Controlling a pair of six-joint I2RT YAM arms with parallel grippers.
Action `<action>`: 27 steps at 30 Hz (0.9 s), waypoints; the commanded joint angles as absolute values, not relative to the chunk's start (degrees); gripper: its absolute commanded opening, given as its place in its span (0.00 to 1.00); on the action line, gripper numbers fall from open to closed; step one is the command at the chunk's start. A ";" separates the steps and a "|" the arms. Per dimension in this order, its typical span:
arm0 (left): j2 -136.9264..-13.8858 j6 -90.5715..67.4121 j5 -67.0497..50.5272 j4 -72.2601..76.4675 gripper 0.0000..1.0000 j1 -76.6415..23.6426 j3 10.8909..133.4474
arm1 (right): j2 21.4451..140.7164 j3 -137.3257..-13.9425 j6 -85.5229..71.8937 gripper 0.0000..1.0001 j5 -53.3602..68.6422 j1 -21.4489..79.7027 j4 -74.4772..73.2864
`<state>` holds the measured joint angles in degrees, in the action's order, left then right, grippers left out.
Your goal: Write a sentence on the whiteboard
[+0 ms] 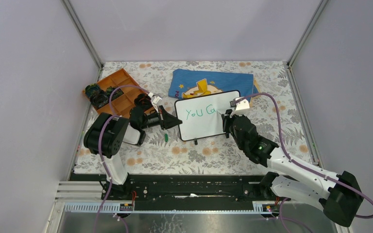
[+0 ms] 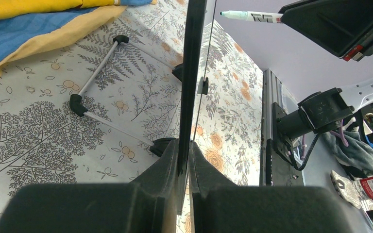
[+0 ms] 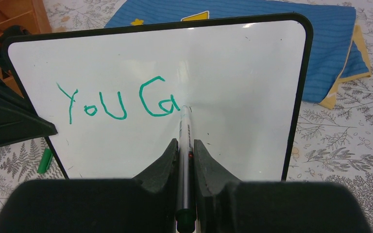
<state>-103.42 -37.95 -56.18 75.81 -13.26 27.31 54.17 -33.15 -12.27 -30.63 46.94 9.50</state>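
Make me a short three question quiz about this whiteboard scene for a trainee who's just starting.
1. True or false: the left gripper is shut on the edge of the whiteboard.
2. How much green writing is on the board? A) none B) "YoU Ca" C) two full lines
3. What does the right gripper hold, and where is its tip?
Key: 1 true; 2 B; 3 a marker, its tip at the board just after the last letter.
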 commanded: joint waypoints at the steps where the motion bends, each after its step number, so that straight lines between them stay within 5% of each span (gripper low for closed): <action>1: -103.40 -36.12 -56.71 71.07 0.00 -14.59 27.33 | 54.44 -35.20 -13.01 0.00 -33.01 47.46 12.25; 27: -102.73 -34.99 -56.68 69.17 0.00 -14.85 27.42 | 56.95 -37.35 -12.19 0.00 -33.73 46.89 15.05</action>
<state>-102.56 -36.71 -56.16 73.67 -13.85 27.53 56.62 -34.87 -12.34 -32.45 46.92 12.19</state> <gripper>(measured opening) 0.142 0.170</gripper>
